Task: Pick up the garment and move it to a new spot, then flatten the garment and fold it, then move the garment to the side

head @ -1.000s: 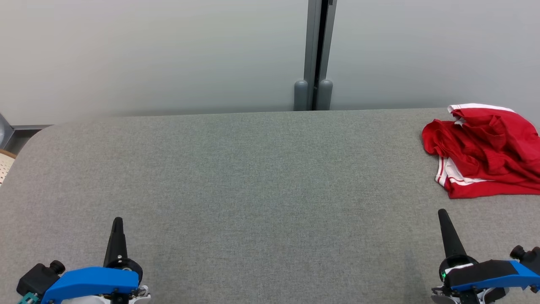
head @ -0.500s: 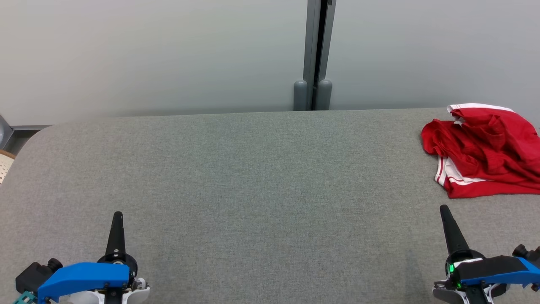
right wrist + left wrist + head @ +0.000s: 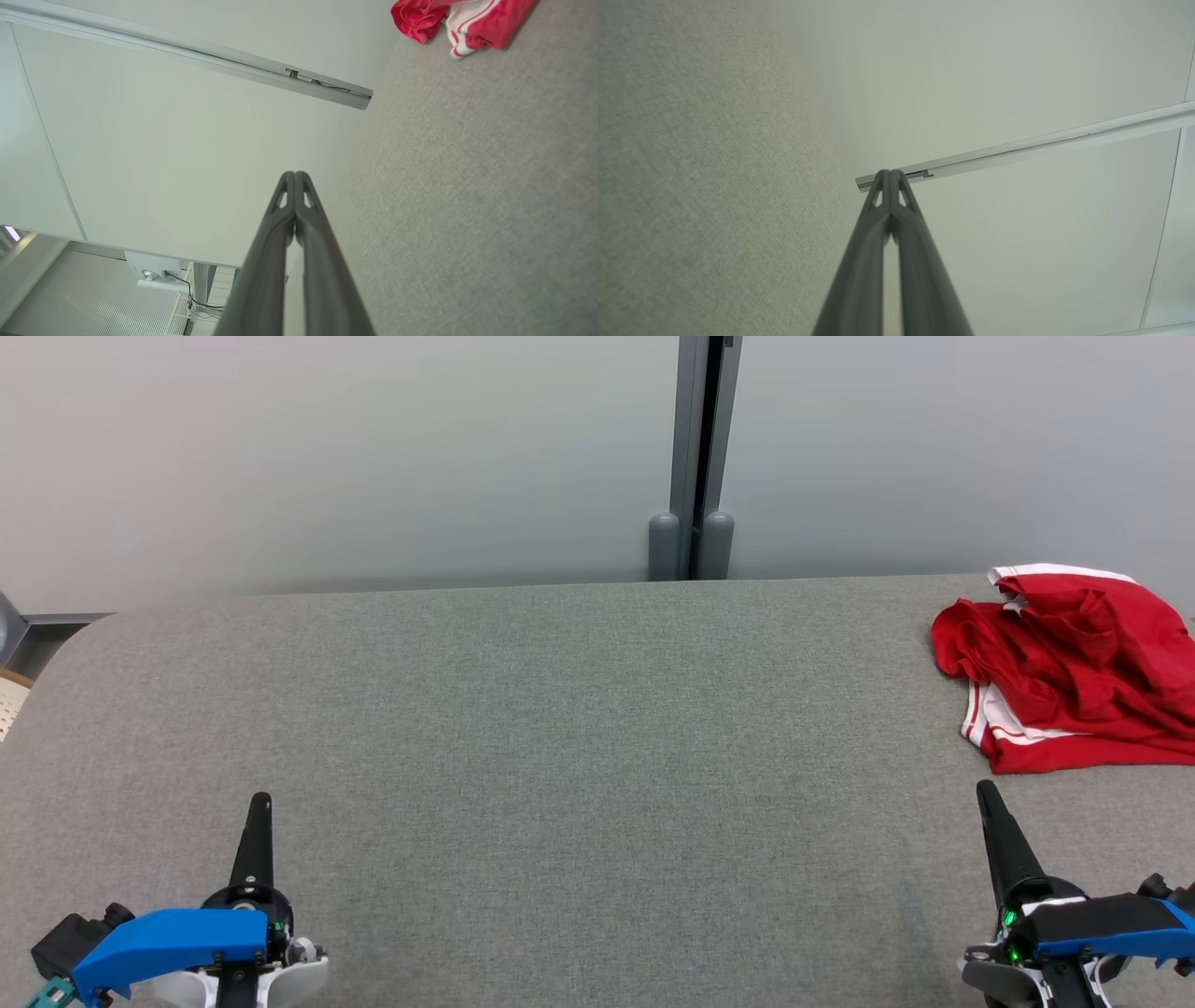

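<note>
The garment (image 3: pixel 1074 667) is a crumpled red piece with white stripes and white trim, lying at the far right of the grey table (image 3: pixel 579 728). A corner of the garment (image 3: pixel 460 21) also shows at the top of the right wrist view. My right gripper (image 3: pixel 982 791) hovers at the lower right, shut and empty, a short way in front of the garment's near edge. At the lower left my left gripper (image 3: pixel 262 800) is shut with nothing in it, far from the garment. Both wrist views show the fingertips (image 3: pixel 891 173) pressed together, the same for the right gripper (image 3: pixel 294 175).
Behind the table stands a pale wall with a grey vertical post (image 3: pixel 695 457) and two grey caps at its foot. The table's rounded left corner (image 3: pixel 65 644) meets a perforated pale object (image 3: pixel 9 700) at the left edge.
Both grippers have crept slightly forward over the table, their bodies rising slightly higher in the head view. The garment lies as before.
</note>
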Controlling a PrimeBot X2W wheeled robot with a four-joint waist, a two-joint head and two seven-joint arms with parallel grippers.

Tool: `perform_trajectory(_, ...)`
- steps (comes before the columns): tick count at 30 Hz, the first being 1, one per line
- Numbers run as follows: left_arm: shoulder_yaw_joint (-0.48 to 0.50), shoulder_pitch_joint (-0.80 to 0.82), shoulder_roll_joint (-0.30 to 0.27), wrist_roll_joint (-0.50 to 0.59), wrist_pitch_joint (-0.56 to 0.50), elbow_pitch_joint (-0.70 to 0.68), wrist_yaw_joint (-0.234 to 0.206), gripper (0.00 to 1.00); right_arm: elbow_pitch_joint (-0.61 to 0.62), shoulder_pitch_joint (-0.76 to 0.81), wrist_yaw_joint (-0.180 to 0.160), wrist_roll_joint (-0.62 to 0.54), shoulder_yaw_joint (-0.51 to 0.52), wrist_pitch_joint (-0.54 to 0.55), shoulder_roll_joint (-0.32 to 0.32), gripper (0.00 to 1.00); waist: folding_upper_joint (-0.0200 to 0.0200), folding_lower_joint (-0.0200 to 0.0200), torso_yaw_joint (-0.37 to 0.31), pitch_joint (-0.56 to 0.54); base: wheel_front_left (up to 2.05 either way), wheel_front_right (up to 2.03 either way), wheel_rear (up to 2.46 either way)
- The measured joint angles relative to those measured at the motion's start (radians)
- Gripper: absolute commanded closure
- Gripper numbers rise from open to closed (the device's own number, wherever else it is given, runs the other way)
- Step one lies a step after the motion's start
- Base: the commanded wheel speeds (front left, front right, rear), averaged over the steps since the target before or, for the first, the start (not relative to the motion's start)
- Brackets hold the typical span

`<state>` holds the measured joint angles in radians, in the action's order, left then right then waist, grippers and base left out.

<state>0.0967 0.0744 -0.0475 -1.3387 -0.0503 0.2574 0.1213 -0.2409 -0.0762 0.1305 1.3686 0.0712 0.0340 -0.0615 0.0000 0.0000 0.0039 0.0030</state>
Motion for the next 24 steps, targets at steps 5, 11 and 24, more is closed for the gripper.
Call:
perform_trajectory(5, 0.002, 0.004, 0.0, -0.044, -0.01, -0.001, 0.0, 1.0, 0.0, -0.002, 0.0, 0.041, 0.003, 0.01, 0.0, 1.0, 0.0, 0.0, -0.001, 0.0, 0.0, 0.0, 0.0)
perform_trajectory(11, 0.006, 0.01, 0.0, -0.093, -0.02, -0.004, 0.002, 1.0, -0.001, -0.007, 0.0, 0.088, 0.009, 0.023, 0.0, 1.0, 0.0, 0.0, -0.001, 0.0, 0.0, 0.0, 0.0)
perform_trajectory(24, 0.012, 0.02, -0.001, -0.193, -0.046, -0.007, 0.003, 1.0, -0.001, -0.018, 0.0, 0.18, 0.018, 0.046, 0.0, 1.0, 0.0, 0.0, -0.003, 0.0, 0.0, 0.0, 0.0)
